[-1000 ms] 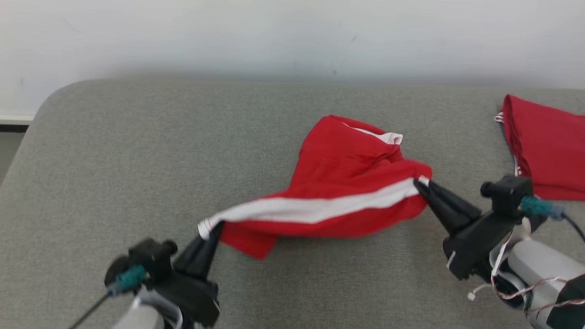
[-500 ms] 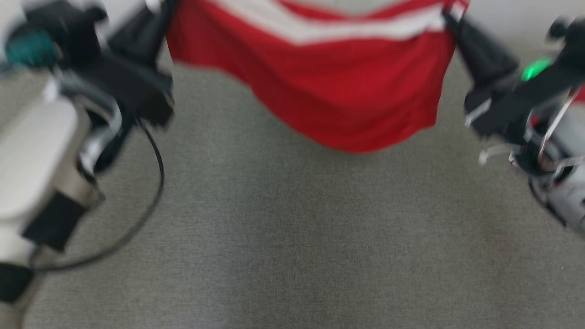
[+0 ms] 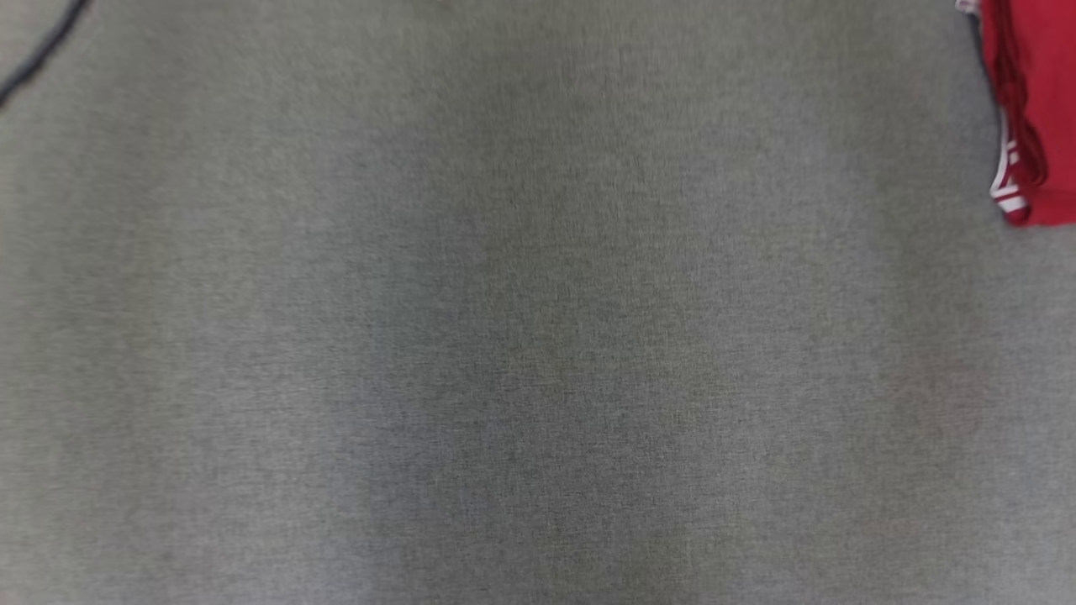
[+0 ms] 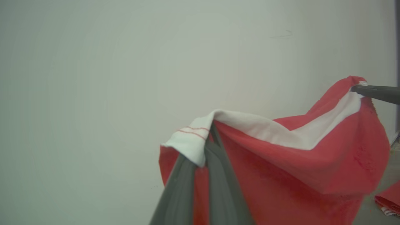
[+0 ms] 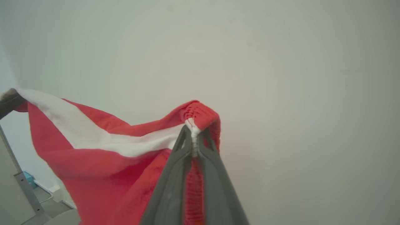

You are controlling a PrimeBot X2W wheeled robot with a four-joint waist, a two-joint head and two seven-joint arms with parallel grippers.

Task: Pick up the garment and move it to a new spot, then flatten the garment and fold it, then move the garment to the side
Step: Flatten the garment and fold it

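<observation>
The garment point(image 4: 312, 162), red with a broad white stripe, hangs in the air in front of a pale wall, stretched between both grippers. In the left wrist view my left gripper point(image 4: 210, 131) is shut on its white-striped corner, and the right gripper's fingertips point(image 4: 356, 89) pinch the far corner at the right edge. In the right wrist view my right gripper point(image 5: 193, 132) is shut on a bunched red-and-white corner of the garment point(image 5: 93, 156). The left gripper's tip point(image 5: 9, 100) holds the other end at the left edge.
The head view looks down on the grey padded surface point(image 3: 538, 336). A second red cloth point(image 3: 1034, 109) with white trim lies at its far right, also seen low in the left wrist view point(image 4: 387, 201). A black cable point(image 3: 42, 50) crosses the top left corner. A metal leg point(image 5: 28, 193) stands lower left in the right wrist view.
Both grippers have lifted the garment off the grey surface and hold it spread in the air. The head camera has shifted, so the garment and arms have left its picture.
</observation>
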